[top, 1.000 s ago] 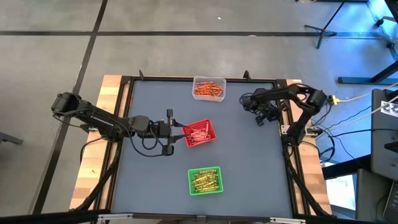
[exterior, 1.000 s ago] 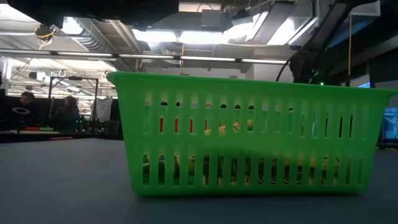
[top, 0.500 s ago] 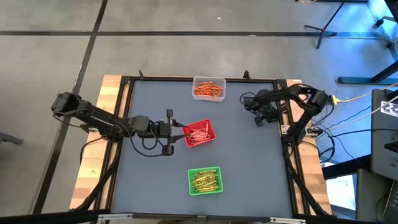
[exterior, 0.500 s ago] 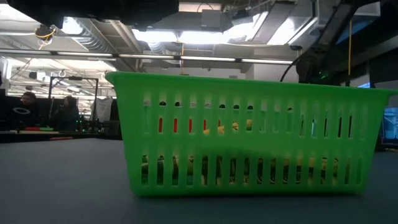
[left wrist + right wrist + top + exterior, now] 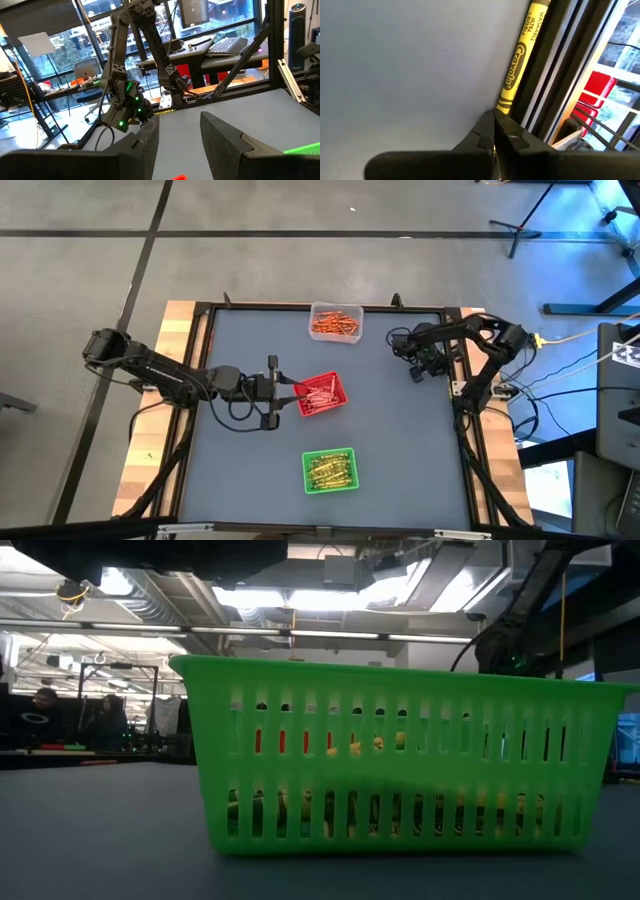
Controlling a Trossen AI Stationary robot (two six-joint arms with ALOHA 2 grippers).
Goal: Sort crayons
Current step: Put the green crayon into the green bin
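A yellow crayon (image 5: 517, 60) lies on the grey table along its right frame rail (image 5: 555, 75). My right gripper (image 5: 494, 131) (image 5: 420, 370) is shut, slanting down, with its tip at the crayon's near end. Pale pink crayons (image 5: 320, 395) fill the red tray (image 5: 343, 390) at the table's middle. Orange crayons (image 5: 335, 325) lie in the clear tray (image 5: 314, 311) at the far edge, and yellow-green ones (image 5: 330, 470) in the green tray (image 5: 305, 470) near the front. My left gripper (image 5: 288, 392) (image 5: 180, 122) is level and open at the red tray's left corner, with nothing showing between its fingertips. My right gripper's shut fingertips (image 5: 490, 122) stand right at the yellow crayon's near end (image 5: 502, 106), coming slanting down from above, roughly in line with the crayon. Whether they touch it I cannot tell. The crayon lies flat on the table against the rail.
The green tray (image 5: 400, 760) fills the low view and hides most of the table behind it. The dark frame rail (image 5: 452, 380) bounds the table on the right. Bare grey surface lies between the trays and the right rail. People (image 5: 45, 705) sit far off in the room.
My right arm has shifted slightly, and its gripper has sunk a little beside the table's right rail, staying shut.
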